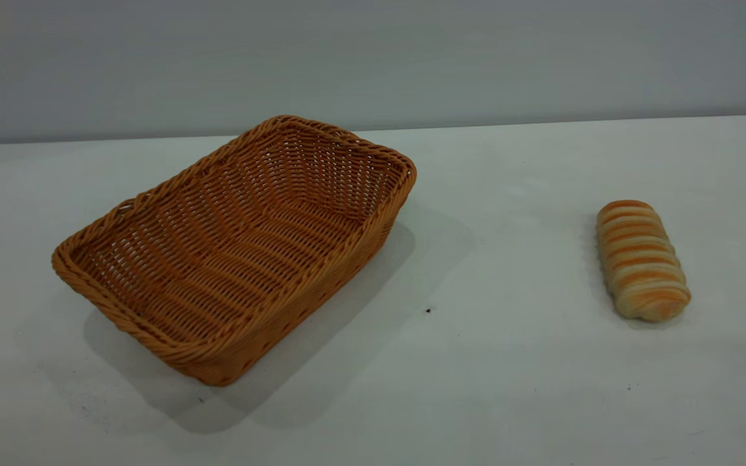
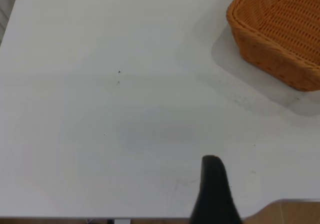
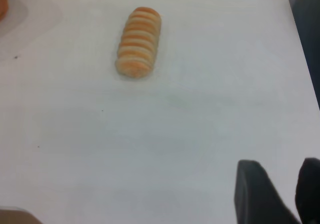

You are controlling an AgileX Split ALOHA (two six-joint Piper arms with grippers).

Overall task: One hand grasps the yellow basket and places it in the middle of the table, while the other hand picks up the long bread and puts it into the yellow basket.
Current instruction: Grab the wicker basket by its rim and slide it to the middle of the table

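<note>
The yellow basket (image 1: pixel 237 249) is orange-tan wicker and stands empty on the white table (image 1: pixel 489 375), left of centre and turned at an angle. One of its corners shows in the left wrist view (image 2: pixel 280 34). The long bread (image 1: pixel 642 260), cream with golden stripes, lies on the table at the right; it also shows in the right wrist view (image 3: pixel 139 42). My left gripper (image 2: pixel 215 194) shows only as a black part near the table's edge, well away from the basket. My right gripper (image 3: pixel 280 169) hangs over bare table, well short of the bread, with a small gap between its fingertips and nothing in it. Neither gripper shows in the exterior view.
A grey wall runs behind the table's far edge. A tiny dark speck (image 1: pixel 428 310) lies between the basket and the bread. The table's edge and brown floor (image 2: pixel 290 211) show beside my left gripper.
</note>
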